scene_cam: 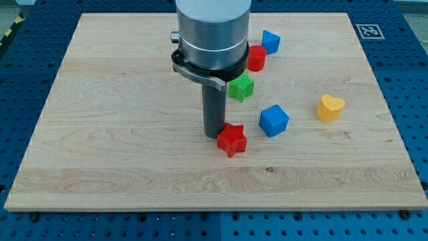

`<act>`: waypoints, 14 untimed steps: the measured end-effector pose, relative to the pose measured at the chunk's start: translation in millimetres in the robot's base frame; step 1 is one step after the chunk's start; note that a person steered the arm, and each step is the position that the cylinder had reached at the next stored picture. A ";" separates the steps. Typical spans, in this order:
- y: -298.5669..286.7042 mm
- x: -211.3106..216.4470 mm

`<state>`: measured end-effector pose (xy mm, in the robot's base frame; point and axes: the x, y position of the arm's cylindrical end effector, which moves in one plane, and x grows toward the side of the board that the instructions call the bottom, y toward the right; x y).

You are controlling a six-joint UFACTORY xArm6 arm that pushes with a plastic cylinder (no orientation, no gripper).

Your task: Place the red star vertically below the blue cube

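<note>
The red star (232, 139) lay nearest on the desk (100, 134), my tip (214, 136) touching its left edge; my end effector showed. The blue cube (273, 120) sat just right, slightly farther. Beyond stood a green star (241, 87).

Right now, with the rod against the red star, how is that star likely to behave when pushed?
The red star looks like a small rigid block lying flat on the smooth wooden board, so it should slide, not roll or tip. Its points may make it spin, since my tip touches its left edge off-centre. It probably moves easily toward the blue cube.
</note>
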<state>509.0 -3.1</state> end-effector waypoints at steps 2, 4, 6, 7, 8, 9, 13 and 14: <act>15.2 29.6; 66.6 39.9; 51.2 45.2; 47.8 76.2; 85.1 102.2; 140.9 110.0; 230.4 -10.6; 230.3 -17.4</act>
